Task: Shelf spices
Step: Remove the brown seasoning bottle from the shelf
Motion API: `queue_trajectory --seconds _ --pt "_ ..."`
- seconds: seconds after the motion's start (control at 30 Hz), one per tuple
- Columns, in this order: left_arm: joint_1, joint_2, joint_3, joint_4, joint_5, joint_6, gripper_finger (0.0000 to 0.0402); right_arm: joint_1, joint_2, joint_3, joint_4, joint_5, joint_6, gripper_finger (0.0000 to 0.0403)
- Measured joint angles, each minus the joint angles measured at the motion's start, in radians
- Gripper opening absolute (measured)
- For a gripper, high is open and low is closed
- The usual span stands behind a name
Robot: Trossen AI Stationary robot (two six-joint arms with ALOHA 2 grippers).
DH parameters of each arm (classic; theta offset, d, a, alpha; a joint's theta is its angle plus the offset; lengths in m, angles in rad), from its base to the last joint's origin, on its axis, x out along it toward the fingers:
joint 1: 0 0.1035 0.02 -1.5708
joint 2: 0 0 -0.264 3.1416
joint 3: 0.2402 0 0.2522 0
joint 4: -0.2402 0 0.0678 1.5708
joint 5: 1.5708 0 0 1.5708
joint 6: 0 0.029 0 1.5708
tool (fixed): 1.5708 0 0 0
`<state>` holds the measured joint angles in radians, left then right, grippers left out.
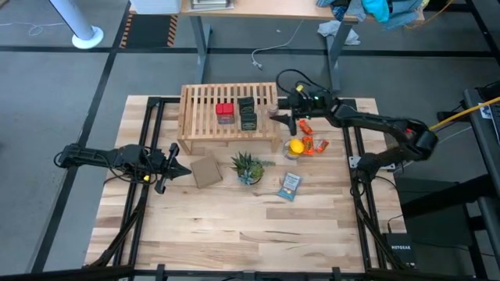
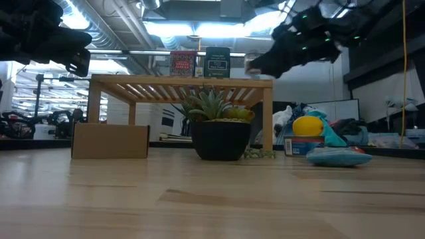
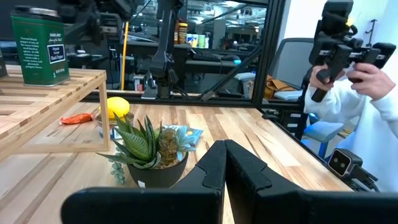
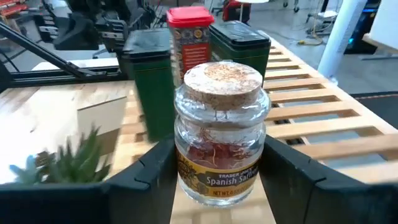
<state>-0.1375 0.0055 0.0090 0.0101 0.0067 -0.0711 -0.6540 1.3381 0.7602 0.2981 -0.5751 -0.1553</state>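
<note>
My right hand (image 4: 217, 186) holds the cork-stoppered saffron jar (image 4: 219, 134) between its fingers, just above the shelf (image 1: 205, 105), at the end farthest from my left arm. Beyond the jar, already standing on the slats, are two dark green tins, the nearer tin (image 4: 147, 78) and the farther tin (image 4: 239, 46), with the red tin (image 4: 188, 34) behind them.

To finish this step well, I judge I should lower the jar straight down so that its base spans two slats rather than a gap, keep it clear of the nearer tin, and open only once it sits flat; it is small and top-heavy with the cork, so a tilted release could tip it.

My left hand (image 1: 173, 166) waits shut over the counter (image 1: 234, 234), on the near side of the shelf, beside a cardboard square (image 1: 207, 171).

Past the shelf's front, a potted succulent (image 1: 248, 166), a blue packet (image 1: 289, 186) and yellow and orange items (image 1: 303, 145) lie on the light wood. The room beyond shows grey floor and desks, and a person (image 3: 367, 124) seated off to the side.
</note>
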Motion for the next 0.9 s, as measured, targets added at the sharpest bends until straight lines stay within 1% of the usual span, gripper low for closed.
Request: queue_trajectory --seconds 0.07,0.23,0.33,0.47,0.63,0.9 --pt "0.000 0.000 0.000 0.000 0.000 0.000 0.0000 0.004 -0.074 -0.060 0.018 0.022 0.024 0.0193" --pt "0.000 0.000 0.000 0.000 0.000 0.000 0.0000 0.071 -0.234 -0.236 0.138 0.145 0.095 0.0193" --pt "0.000 0.000 0.000 0.000 0.000 0.000 0.0000 0.133 -0.309 -0.333 0.208 0.230 0.139 0.0193" --pt "0.000 0.000 0.000 0.000 0.000 0.000 0.0000 0.241 -0.378 -0.448 0.240 0.366 0.210 0.0193" --pt "0.000 0.000 0.000 0.000 0.000 0.000 0.0000 0.428 -0.405 -0.542 0.301 0.596 0.287 0.0193" --pt "0.000 0.000 0.000 0.000 0.000 0.000 0.0000 0.780 -0.404 -0.606 0.322 1.008 0.391 0.0193"
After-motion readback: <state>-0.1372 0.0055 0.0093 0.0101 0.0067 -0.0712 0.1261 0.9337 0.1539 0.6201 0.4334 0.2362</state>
